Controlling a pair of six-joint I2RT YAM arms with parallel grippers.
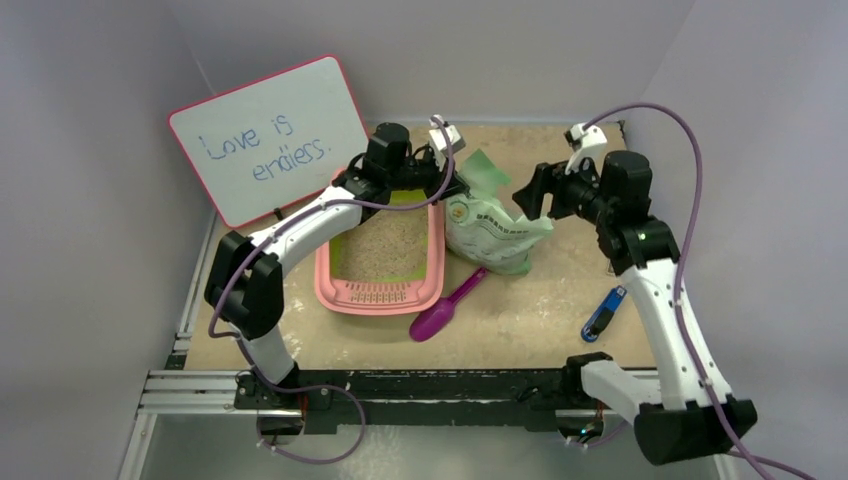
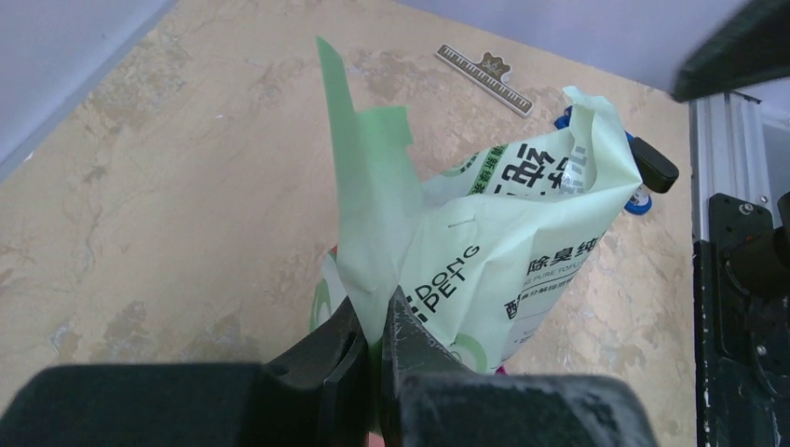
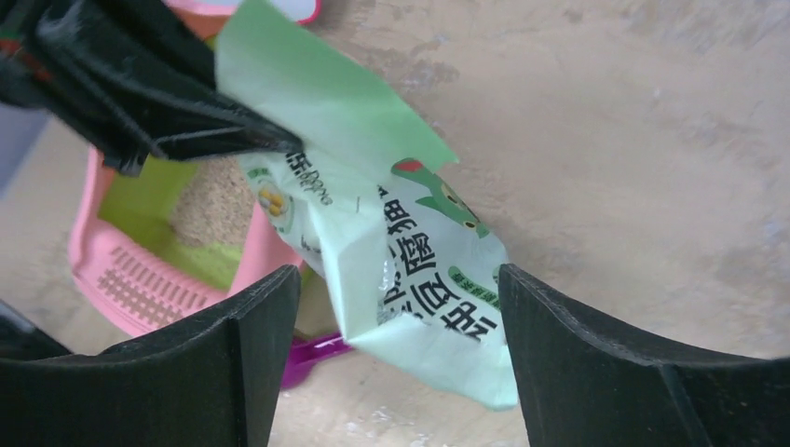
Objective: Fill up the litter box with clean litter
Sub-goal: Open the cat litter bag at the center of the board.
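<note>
Beside the pink litter box (image 1: 380, 297), which sits mid-surface holding beige granules (image 1: 385, 245), stands a pale green litter bag (image 1: 492, 228); the left hand (image 2: 377, 326) is pressed together, pinching the bag's top flap, the right hand (image 3: 396, 279) spread wide just beside it, a purple scoop (image 1: 447, 304) lying near the box

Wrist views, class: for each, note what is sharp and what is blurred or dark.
Left wrist view: print on the bag is sharp; the left tool, shut on its flap, is a dark blur. Right wrist view: the open right tool is black and featureless; the litter box behind looks soft.
</note>
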